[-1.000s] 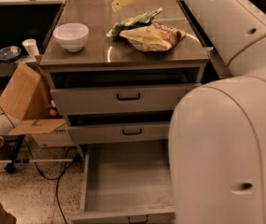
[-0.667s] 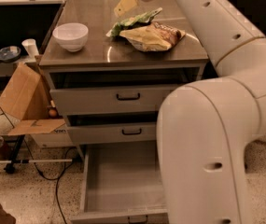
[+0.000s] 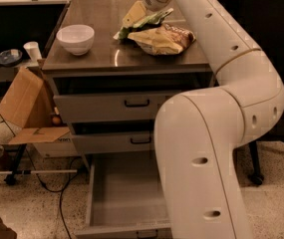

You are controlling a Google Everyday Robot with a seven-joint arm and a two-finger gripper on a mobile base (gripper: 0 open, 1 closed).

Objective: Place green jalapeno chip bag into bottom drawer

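The green jalapeno chip bag (image 3: 145,23) lies crinkled on the steel cabinet top (image 3: 99,59), at the back and right of the middle. It leans against a larger tan-yellow chip bag (image 3: 161,40). My gripper (image 3: 134,15) is at the green bag's left end, right against it, reaching in from above. The bottom drawer (image 3: 124,198) stands pulled out near the floor with a bare grey interior. My white arm (image 3: 206,148) hides its right side.
A white bowl (image 3: 75,38) sits on the left of the cabinet top. The two upper drawers (image 3: 136,103) are slightly ajar. An open cardboard box (image 3: 24,106) and cables lie on the floor at the left. A dark office chair (image 3: 273,29) stands at the right.
My gripper has come down a little onto the green bag's left end. My arm's elbow has swung left and covers more of the bottom drawer. The bags have not moved.
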